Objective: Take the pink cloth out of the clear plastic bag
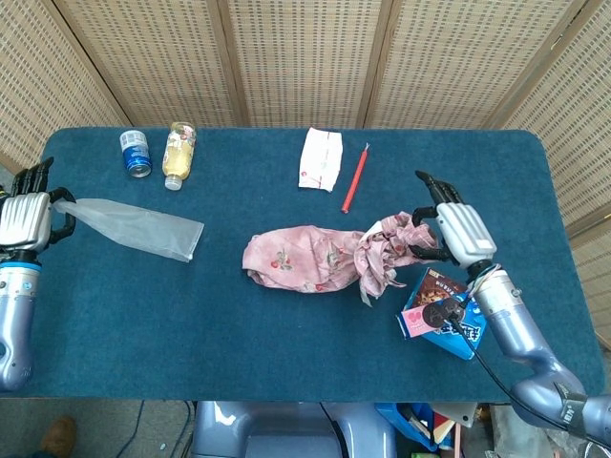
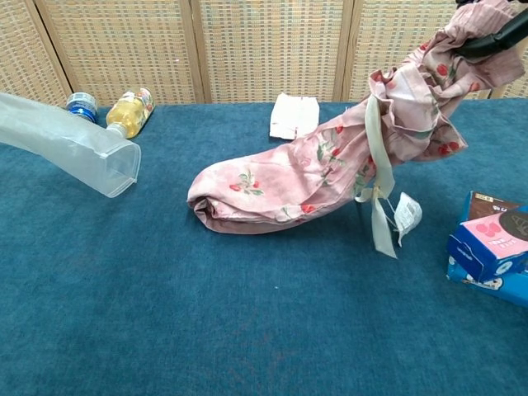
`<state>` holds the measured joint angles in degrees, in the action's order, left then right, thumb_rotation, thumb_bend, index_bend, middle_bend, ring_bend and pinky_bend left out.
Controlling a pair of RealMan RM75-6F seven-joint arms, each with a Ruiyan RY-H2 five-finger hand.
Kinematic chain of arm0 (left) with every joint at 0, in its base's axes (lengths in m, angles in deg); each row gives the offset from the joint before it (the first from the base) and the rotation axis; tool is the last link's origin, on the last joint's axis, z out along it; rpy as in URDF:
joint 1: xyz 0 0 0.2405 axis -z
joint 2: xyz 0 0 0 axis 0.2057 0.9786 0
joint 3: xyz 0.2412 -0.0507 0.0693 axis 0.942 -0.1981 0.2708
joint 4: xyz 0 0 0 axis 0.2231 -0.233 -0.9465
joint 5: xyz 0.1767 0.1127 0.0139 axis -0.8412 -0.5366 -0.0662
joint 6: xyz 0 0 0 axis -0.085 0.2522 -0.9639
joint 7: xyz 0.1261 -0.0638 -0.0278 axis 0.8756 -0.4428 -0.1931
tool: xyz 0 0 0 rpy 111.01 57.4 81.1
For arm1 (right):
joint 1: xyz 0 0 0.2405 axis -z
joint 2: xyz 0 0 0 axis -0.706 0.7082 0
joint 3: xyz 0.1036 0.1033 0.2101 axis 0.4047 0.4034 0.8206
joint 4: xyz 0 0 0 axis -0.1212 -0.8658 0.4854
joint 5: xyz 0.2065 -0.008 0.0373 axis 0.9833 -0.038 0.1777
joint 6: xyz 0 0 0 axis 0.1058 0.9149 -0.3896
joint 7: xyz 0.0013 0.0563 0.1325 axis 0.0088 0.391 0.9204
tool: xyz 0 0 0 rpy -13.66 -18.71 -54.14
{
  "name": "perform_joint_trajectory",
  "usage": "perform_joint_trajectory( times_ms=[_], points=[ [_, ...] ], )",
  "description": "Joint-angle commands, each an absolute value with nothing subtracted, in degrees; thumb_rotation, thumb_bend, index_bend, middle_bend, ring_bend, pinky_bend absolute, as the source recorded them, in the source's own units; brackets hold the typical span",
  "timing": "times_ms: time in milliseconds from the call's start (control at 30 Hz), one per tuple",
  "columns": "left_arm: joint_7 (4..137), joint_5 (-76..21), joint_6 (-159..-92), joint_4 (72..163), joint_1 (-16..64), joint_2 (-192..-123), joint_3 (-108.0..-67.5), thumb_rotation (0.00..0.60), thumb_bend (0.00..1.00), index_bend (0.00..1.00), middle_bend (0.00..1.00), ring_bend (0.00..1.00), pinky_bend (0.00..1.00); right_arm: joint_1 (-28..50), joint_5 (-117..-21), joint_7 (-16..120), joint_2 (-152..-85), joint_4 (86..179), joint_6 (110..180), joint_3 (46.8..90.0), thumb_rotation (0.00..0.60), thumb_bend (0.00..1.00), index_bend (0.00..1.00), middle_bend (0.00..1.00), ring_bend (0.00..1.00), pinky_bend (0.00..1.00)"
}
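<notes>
The pink cloth point(image 1: 315, 260) with a cherry print hangs clear of the bag, its lower end resting on the table. My right hand point(image 1: 452, 229) grips its upper end, and a pale ribbon with a white tag point(image 2: 406, 211) dangles from it. In the chest view the cloth point(image 2: 330, 165) slopes down to the left, and only dark fingers point(image 2: 495, 40) of the right hand show at the top right. My left hand point(image 1: 27, 219) holds the empty clear plastic bag point(image 1: 136, 227) at the table's left edge. The bag point(image 2: 70, 144) points right with its open mouth.
A blue can point(image 1: 136, 154) and a yellow bottle point(image 1: 179, 153) lie at the back left. A white packet point(image 1: 322, 158) and a red pen point(image 1: 355, 178) lie at the back centre. A blue and pink box point(image 1: 439, 315) sits near my right forearm.
</notes>
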<state>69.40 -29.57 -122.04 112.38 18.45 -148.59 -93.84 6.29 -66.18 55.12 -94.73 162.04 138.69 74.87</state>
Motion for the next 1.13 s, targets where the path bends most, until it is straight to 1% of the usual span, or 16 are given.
perform_joint_trajectory(
  times_ms=[33, 67, 100, 133, 200, 233, 267, 400, 500, 567, 600, 700, 800, 900, 967, 1133],
  points=[
    [69.5, -29.2, -120.8, 113.8, 17.7, -147.1, -93.3, 0.600, 0.55, 0.30, 0.00, 0.00, 0.00, 6.9, -65.6, 53.3, -93.9, 162.2, 139.3, 74.6, 0.600, 0.38, 0.52, 0.00, 0.00, 0.00],
    [69.6, -28.8, -120.5, 114.4, 17.4, -146.6, -93.2, 0.600, 0.53, 0.17, 0.00, 0.00, 0.00, 7.0, -65.5, 52.4, -93.3, 162.3, 139.5, 74.4, 0.600, 0.26, 0.40, 0.00, 0.00, 0.00],
    [69.9, -28.4, -120.3, 115.1, 17.1, -146.0, -93.1, 0.600, 0.47, 0.05, 0.00, 0.00, 0.00, 7.3, -65.6, 51.4, -92.8, 162.5, 140.0, 74.2, 0.600, 0.10, 0.23, 0.00, 0.00, 0.00],
    [70.3, -27.8, -120.0, 116.3, 16.6, -145.0, -93.0, 0.600, 0.37, 0.00, 0.00, 0.00, 0.00, 7.8, -66.2, 49.7, -92.2, 162.5, 141.3, 73.9, 0.600, 0.02, 0.10, 0.00, 0.00, 0.00],
    [70.5, -27.4, -120.7, 118.0, 15.7, -143.4, -92.9, 0.600, 0.21, 0.00, 0.00, 0.00, 0.00, 8.9, -67.9, 47.3, -91.3, 162.5, 143.8, 73.3, 0.600, 0.00, 0.01, 0.00, 0.00, 0.00],
    [70.2, -27.5, -121.5, 118.9, 15.0, -142.6, -93.0, 0.600, 0.16, 0.00, 0.00, 0.00, 0.00, 9.6, -69.0, 46.3, -91.0, 162.6, 145.4, 73.1, 0.600, 0.00, 0.00, 0.00, 0.00, 0.00],
    [69.9, -27.7, -122.1, 119.6, 14.5, -142.1, -93.0, 0.600, 0.14, 0.00, 0.00, 0.00, 0.00, 10.1, -69.8, 45.7, -90.8, 162.6, 146.6, 72.9, 0.600, 0.00, 0.00, 0.00, 0.00, 0.00],
    [68.2, -28.7, -125.6, 122.8, 11.7, -139.6, -92.7, 0.600, 0.10, 0.00, 0.00, 0.00, 0.00, 13.3, -75.1, 44.1, -90.4, 162.0, 152.7, 71.5, 0.600, 0.00, 0.00, 0.00, 0.00, 0.00],
    [67.0, -30.2, -128.9, 125.6, 9.0, -137.8, -91.9, 0.600, 0.10, 0.00, 0.00, 0.00, 0.00, 15.9, -79.1, 44.4, -90.4, 161.2, 156.9, 70.2, 0.600, 0.00, 0.00, 0.00, 0.00, 0.00],
    [65.1, -32.1, -132.4, 128.7, 6.2, -136.4, -90.9, 0.600, 0.09, 0.00, 0.00, 0.00, 0.00, 18.9, -83.4, 45.2, -90.4, 159.8, 161.1, 68.4, 0.600, 0.00, 0.00, 0.00, 0.00, 0.00],
    [64.4, -33.8, -135.7, 131.2, 3.6, -135.6, -89.6, 0.600, 0.09, 0.00, 0.00, 0.00, 0.00, 21.7, -86.8, 46.6, -90.6, 158.2, 164.5, 66.5, 0.600, 0.00, 0.00, 0.00, 0.00, 0.00],
    [64.5, -35.6, -139.6, 133.8, 0.7, -135.5, -88.2, 0.600, 0.09, 0.00, 0.00, 0.00, 0.00, 24.5, -91.1, 49.3, -91.7, 154.7, 168.1, 64.4, 0.600, 0.00, 0.00, 0.00, 0.00, 0.00],
    [64.9, -37.9, -143.7, 137.0, -2.6, -136.3, -85.9, 0.600, 0.09, 0.00, 0.00, 0.00, 0.00, 28.0, -93.9, 51.4, -93.8, 151.0, 171.9, 62.2, 0.600, 0.00, 0.00, 0.00, 0.00, 0.00],
    [66.6, -39.8, -145.7, 138.6, -3.9, -136.3, -84.7, 0.600, 0.09, 0.00, 0.00, 0.00, 0.00, 29.9, -95.3, 52.3, -95.2, 149.1, 174.3, 61.3, 0.600, 0.00, 0.00, 0.00, 0.00, 0.00],
    [68.6, -41.8, -148.9, 139.9, -5.3, -136.8, -84.0, 0.600, 0.09, 0.00, 0.00, 0.00, 0.00, 32.1, -96.8, 52.9, -96.5, 147.5, 177.0, 60.2, 0.600, 0.00, 0.00, 0.00, 0.00, 0.00],
    [71.2, -47.3, -153.4, 142.1, -8.0, -138.2, -81.4, 0.600, 0.09, 0.00, 0.00, 0.00, 0.00, 37.0, -99.9, 53.7, -98.4, 146.7, 182.2, 57.8, 0.600, 0.00, 0.00, 0.00, 0.00, 0.00]
  ],
)
